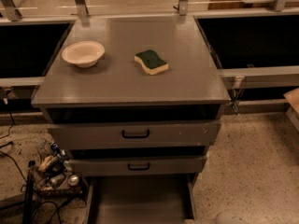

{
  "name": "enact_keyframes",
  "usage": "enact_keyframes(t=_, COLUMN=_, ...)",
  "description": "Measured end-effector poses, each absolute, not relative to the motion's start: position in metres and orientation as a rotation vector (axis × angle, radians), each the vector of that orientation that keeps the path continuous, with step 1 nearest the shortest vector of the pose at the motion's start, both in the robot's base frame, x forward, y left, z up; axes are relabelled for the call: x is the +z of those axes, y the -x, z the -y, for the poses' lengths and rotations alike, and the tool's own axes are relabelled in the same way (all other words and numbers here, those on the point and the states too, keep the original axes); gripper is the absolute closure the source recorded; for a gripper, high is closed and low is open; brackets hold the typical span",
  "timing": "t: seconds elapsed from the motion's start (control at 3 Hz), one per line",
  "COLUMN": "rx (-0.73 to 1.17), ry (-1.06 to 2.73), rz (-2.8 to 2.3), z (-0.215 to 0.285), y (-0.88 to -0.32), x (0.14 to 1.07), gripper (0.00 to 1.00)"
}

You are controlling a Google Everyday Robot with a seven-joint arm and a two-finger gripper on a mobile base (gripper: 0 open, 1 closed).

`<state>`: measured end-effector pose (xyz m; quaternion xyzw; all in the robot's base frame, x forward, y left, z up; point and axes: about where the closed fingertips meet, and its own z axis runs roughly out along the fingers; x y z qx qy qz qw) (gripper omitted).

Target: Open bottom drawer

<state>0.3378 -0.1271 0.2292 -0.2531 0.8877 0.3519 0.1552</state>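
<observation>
The grey cabinet (131, 85) has three drawers. The bottom drawer (140, 200) stands pulled out towards me, and I look down into its plain grey inside; its front and handle lie below the lower edge of the view. The mid-sized drawer (138, 166) and the tallest drawer (135, 134) above it each show a black handle and stand slightly ajar. My gripper is out of view; only a pale rounded part (230, 218) shows at the bottom edge, right of the bottom drawer.
A beige bowl (83, 53) and a green-and-yellow sponge (151, 61) lie on the cabinet top. A tangle of cables and small items (51, 169) lies on the floor at the left. Dark bins flank the cabinet; speckled floor is at the right.
</observation>
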Motion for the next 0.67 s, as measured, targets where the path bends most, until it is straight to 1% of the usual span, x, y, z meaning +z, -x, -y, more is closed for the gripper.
enact_keyframes(t=0.33, rx=1.008, ry=0.725, rz=-2.543, z=0.127, y=-0.338, x=0.231, gripper=0.0)
enact_keyframes(t=0.67, rx=1.025, ry=0.762, rz=-2.54, z=0.132, y=-0.323, x=0.234, gripper=0.0)
